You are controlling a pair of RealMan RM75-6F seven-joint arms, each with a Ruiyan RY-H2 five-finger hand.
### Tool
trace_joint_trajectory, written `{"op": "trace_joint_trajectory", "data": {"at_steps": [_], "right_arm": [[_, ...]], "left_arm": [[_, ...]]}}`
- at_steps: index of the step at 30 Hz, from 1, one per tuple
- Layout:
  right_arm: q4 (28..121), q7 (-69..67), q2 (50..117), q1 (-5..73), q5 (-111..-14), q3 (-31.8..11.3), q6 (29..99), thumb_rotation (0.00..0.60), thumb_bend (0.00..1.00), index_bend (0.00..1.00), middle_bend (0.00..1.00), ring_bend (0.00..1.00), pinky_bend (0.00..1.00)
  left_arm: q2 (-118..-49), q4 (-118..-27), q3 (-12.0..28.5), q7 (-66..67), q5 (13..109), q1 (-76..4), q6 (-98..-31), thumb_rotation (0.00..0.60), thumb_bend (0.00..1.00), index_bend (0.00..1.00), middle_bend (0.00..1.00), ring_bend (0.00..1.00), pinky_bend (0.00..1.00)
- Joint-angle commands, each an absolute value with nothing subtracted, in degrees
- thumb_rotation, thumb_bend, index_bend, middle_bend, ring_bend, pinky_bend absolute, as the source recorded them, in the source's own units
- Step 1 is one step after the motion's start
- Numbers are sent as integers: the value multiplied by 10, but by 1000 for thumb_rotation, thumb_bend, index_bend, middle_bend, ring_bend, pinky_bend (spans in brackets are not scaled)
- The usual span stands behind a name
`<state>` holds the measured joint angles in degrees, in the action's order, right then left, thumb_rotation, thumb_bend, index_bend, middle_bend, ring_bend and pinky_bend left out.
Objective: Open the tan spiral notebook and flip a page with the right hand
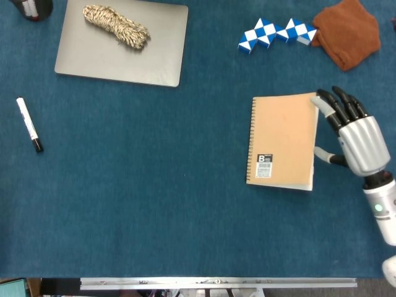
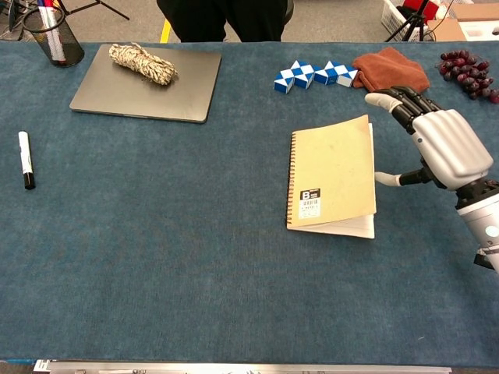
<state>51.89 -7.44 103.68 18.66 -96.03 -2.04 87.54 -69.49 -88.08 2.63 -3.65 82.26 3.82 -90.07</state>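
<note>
One right hand lifts the tan spiral notebook's cover edge.

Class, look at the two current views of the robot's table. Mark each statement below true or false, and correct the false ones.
1. The tan spiral notebook has its spiral binding on the side away from the right hand. True.
2. The notebook lies fully open with its pages spread flat. False: its front cover is only slightly lifted at the free edge, showing white pages beneath.
3. A bundle of rope rests on the closed grey laptop. True.
4. The marker lies on the notebook. False: it lies on the blue table, far over on the left side.
5. The rust-coloured cloth covers the notebook. False: it lies apart, beside the blue-and-white puzzle snake.
</note>
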Motion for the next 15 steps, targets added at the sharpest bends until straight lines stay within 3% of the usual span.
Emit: {"op": "trace_joint_trajectory", "data": {"at_steps": [1,9,15], "right_arm": [[511,-80,1047,194,-963,-25,881,600,50,164,169,81,192],[505,-87,1062,214,-969,-32,886,600,202,164,170,80,192],[497,-91,1076,230,-970,-37,882,600,250,164,169,80,192]], "left_arm": [[-695,-881,27,-38,822,38,-901,600,60,268,232,202,364],[-696,-878,25,-41,823,41,-903,600,59,268,232,202,364],[-696,-877,24,-44,823,44,-905,600,60,268,232,202,364]]}}
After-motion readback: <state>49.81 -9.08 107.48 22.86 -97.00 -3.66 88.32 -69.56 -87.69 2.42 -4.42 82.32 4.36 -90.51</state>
